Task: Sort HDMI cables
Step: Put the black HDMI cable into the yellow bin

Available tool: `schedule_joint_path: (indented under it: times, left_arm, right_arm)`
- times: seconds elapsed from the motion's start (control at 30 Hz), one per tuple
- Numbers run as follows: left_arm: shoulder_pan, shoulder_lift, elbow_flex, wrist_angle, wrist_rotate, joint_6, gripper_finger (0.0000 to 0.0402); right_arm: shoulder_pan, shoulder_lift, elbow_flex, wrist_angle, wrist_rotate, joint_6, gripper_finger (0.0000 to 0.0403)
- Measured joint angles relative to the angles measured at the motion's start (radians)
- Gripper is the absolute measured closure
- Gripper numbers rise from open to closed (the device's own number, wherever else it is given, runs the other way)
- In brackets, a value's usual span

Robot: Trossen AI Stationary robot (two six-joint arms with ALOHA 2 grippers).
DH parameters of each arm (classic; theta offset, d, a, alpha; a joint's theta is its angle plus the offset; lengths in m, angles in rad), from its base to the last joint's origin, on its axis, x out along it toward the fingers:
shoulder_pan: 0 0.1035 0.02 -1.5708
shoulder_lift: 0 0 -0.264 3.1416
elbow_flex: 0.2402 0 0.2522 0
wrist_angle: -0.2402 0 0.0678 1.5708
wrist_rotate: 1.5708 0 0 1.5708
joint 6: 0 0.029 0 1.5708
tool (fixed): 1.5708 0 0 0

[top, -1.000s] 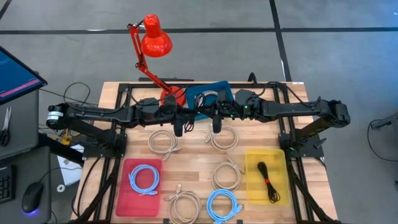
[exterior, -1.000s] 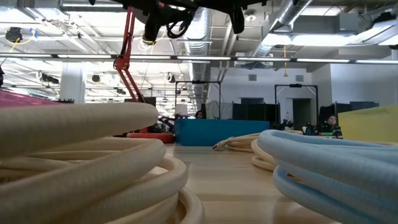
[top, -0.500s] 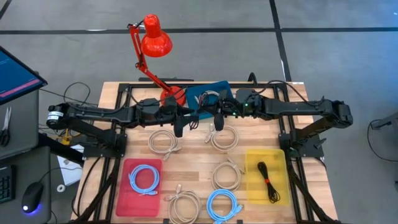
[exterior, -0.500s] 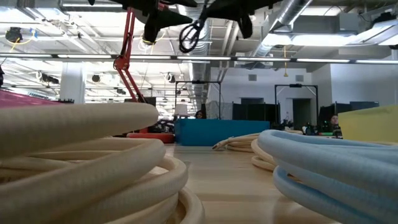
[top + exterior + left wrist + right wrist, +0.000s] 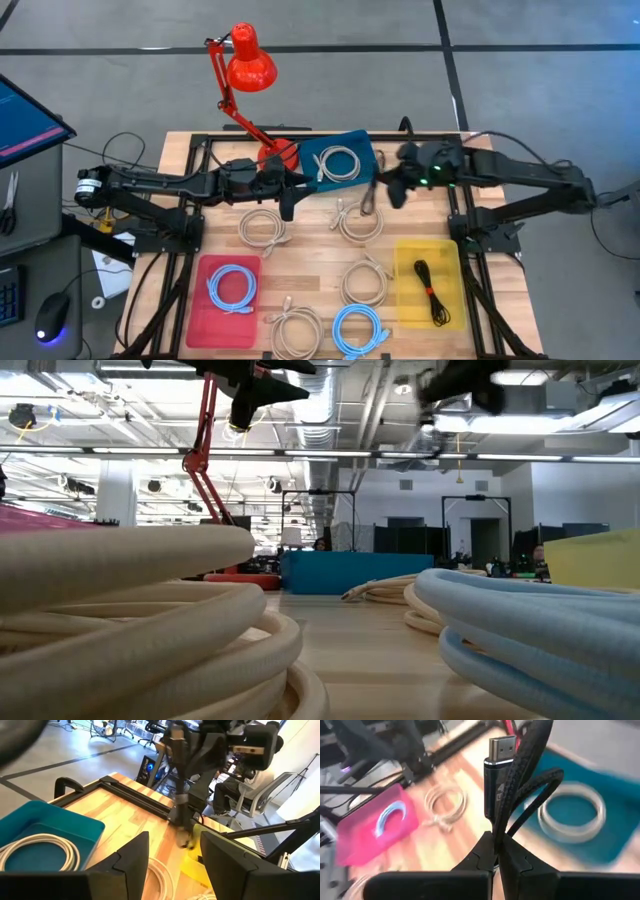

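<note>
Two coils sit nearest the front edge of the counter (image 5: pixel 310 255): a beige coil (image 5: pixel 297 330) and a light-blue coil (image 5: pixel 360 330) just beside it. A little further in, a pink tray (image 5: pixel 200 310) holds another light-blue coil (image 5: pixel 232 288), a beige coil (image 5: pixel 365 283) lies on the bare wood in the middle, and a yellow tray (image 5: pixel 405 260) holds a thin black bundle (image 5: pixel 431 290).

Past those, two more beige coils rest on the wood, one toward the left (image 5: pixel 263 226) and one toward the right (image 5: pixel 360 222).

Above that middle band both arms reach inward. The left claw (image 5: pixel 288 205) hangs over the counter near the left beige coil with its fingers spread and nothing between them. The right claw (image 5: pixel 498 851) is clenched on a black HDMI cable (image 5: pixel 517 780), a folded bundle that stands up from the fingers with its metal plug uppermost; from overhead it hangs over the wood between the right beige coil and the teal tray (image 5: pixel 312 150).

At the far side, the teal tray holds one beige-white coil (image 5: pixel 338 163). Beside it stands the red base of a desk lamp (image 5: pixel 248 60), whose arm and shade lean out beyond the counter's far edge.
</note>
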State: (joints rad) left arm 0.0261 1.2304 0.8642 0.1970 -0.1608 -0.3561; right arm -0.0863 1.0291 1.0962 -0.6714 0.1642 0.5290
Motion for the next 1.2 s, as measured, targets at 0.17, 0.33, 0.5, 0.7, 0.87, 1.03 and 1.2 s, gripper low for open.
schedule_joint_path:
  times: [0.17,0.33,0.5,0.7,0.87,1.03,1.2]
  left_arm:
    - [0.000,-0.001,0.000,0.000,-0.003,0.000,0.0225]
    - [0.000,-0.001,0.000,0.000,-0.003,0.000,0.0225]
    - [0.000,-0.001,0.000,-0.001,-0.003,0.000,0.0225]
    - [0.000,-0.001,0.001,-0.002,-0.003,0.000,0.0225]
    - [0.009,-0.002,0.001,-0.002,-0.003,0.000,0.0225]
    - [0.018,-0.002,0.001,-0.002,0.000,0.000,0.0225]
    - [0.023,-0.002,0.002,-0.003,-0.003,0.000,0.0225]
  right_arm:
    - [0.094,-0.117,0.000,-0.214,0.041,0.211,0.0403]
    - [0.226,-0.183,-0.001,-0.399,0.086,0.455,0.0403]
    - [0.368,-0.181,-0.002,-0.506,0.099,0.650,0.0403]
    - [0.504,-0.124,-0.002,-0.579,0.111,0.821,0.0403]
    - [0.612,-0.078,-0.002,-0.613,0.105,0.962,0.0403]
    - [0.716,-0.032,-0.007,-0.637,0.103,1.104,0.0403]
    - [0.805,0.016,-0.045,-0.631,0.092,1.225,0.0403]
